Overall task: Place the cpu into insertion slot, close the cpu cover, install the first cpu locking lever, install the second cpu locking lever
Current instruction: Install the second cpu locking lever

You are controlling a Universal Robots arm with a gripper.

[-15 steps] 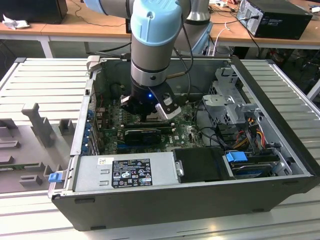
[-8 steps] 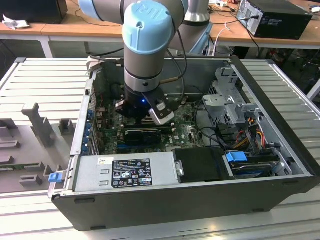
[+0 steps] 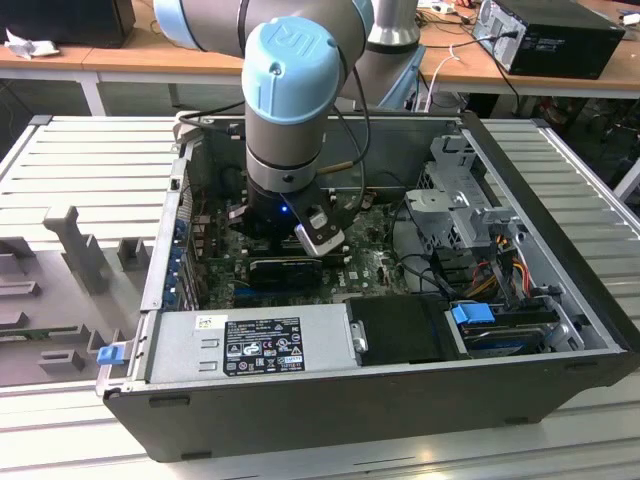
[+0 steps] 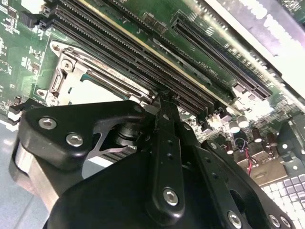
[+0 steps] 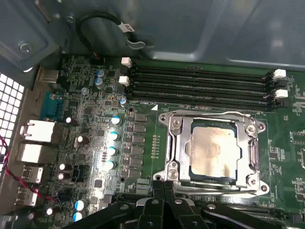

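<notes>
So I'm hanging down inside the open PC case [image 3: 560,330], and my gripper [image 5: 164,191] sits just beside the near edge of the insertion slot [image 5: 214,148], low over the green motherboard [image 5: 143,143]. The two fingers [image 4: 164,129] are pressed together with nothing between them, so I'm carrying nothing right now. The cpu [image 5: 213,153] is already lying flat in the slot, tan-grey face up, one chip and that's it. The cpu cover [image 5: 178,143] looks folded down around it, one silver frame with the chip showing through its big opening. In the first wrist view the socket lies straight ahead of my fingertips, and a thin silver bar [image 5: 217,187] runs across the socket edge closest to me, which I'd guess is one locking lever; I can't tell if it's latched. Another runs along the far edge, so two by my count, not sure though. Past the socket there are four long black memory slots [image 5: 200,86], their long axis parallel to that near edge. Only one arm here, so it's all on me.
</notes>
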